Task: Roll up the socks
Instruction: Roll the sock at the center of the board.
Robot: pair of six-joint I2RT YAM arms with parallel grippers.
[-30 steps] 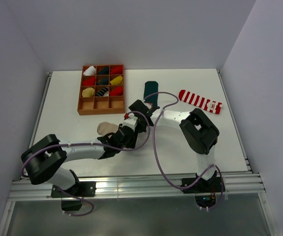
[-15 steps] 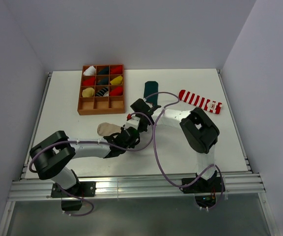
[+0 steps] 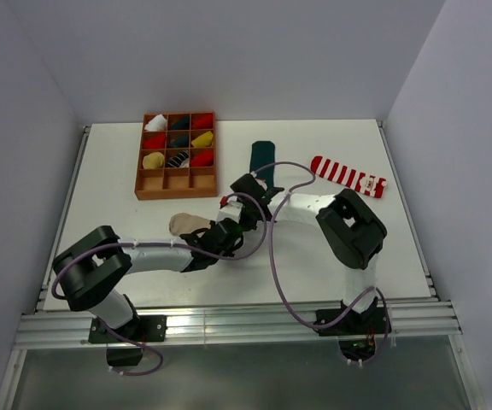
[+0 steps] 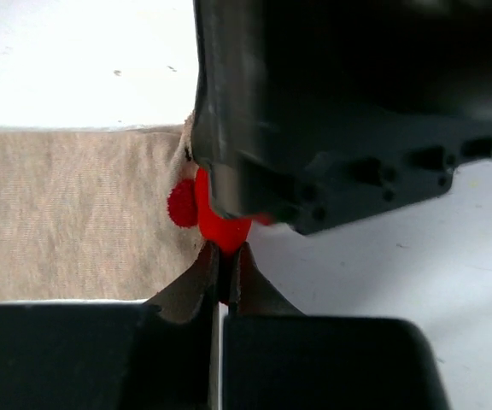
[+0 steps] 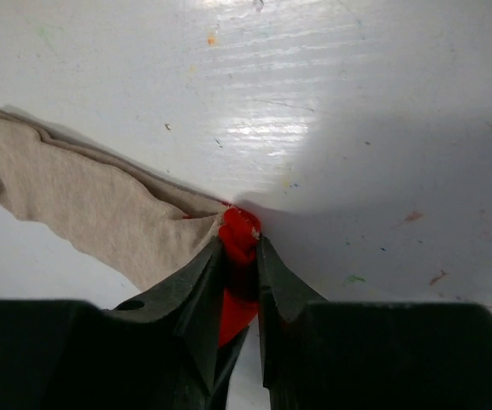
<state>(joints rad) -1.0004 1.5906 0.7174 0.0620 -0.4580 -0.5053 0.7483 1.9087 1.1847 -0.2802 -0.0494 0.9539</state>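
Observation:
The beige sock lies flat at mid-table, its red toe pointing right. My left gripper is shut on that red toe. My right gripper meets it from the far side, its jaws narrowly apart but pressed on the bunched red toe. In the top view the left gripper and right gripper are tip to tip. The beige leg trails away left. The dark green sock and the red-and-white striped sock lie flat farther back.
A brown wooden divider tray stands at the back left with several rolled bundles in its cells. The right gripper's black body fills the upper left wrist view. Purple cables loop over the right arm. Grey walls close the table's sides.
The left arm's elbow swung in to the right and its gripper closed on the red toe. The right arm has barely shifted.

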